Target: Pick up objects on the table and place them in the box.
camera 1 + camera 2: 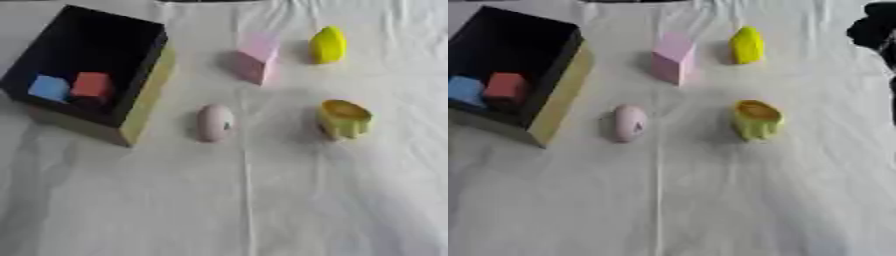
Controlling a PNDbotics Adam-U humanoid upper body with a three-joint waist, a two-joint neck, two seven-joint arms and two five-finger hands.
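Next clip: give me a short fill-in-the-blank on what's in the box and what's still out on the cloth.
1. Inside the black box, a blue block sits beside a ____ block.
2. Outside the box, ____ objects lie on the white cloth.
3. The yellow object at the far side stands right of the ____ block.
4. The object nearest the box is the pale pink ____-shaped one.

Missing words: red; four; pink; egg

Soft, even light is washing over the white table (289,200); faint shadows are falling left of each object, everything is looking blurred, and the box (144,100) interior is staying dark.
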